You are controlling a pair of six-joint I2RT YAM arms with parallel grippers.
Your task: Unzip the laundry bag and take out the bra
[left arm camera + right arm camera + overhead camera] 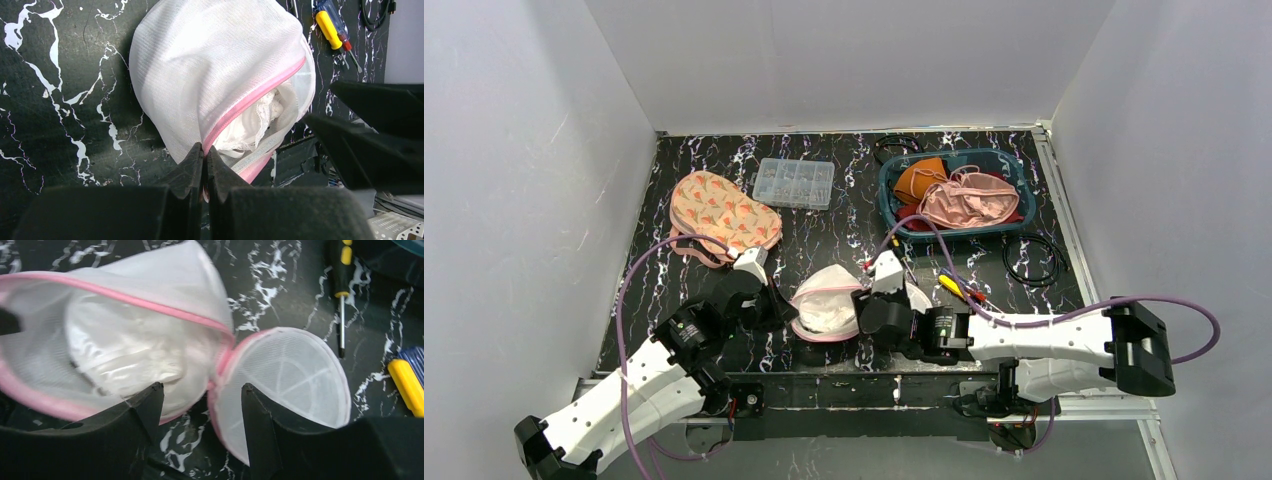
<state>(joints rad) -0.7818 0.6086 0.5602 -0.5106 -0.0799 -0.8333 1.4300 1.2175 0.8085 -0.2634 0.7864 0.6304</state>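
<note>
My left gripper (205, 159) clamps the pink rim of the mesh laundry bag (215, 65). My right gripper (202, 407), released, straddles its open seam; white bra (125, 355) inside, flap (295, 375) at three o'clock.

White bra (260, 117) half hidden behind laundry bag (210, 60) mesh.
</note>
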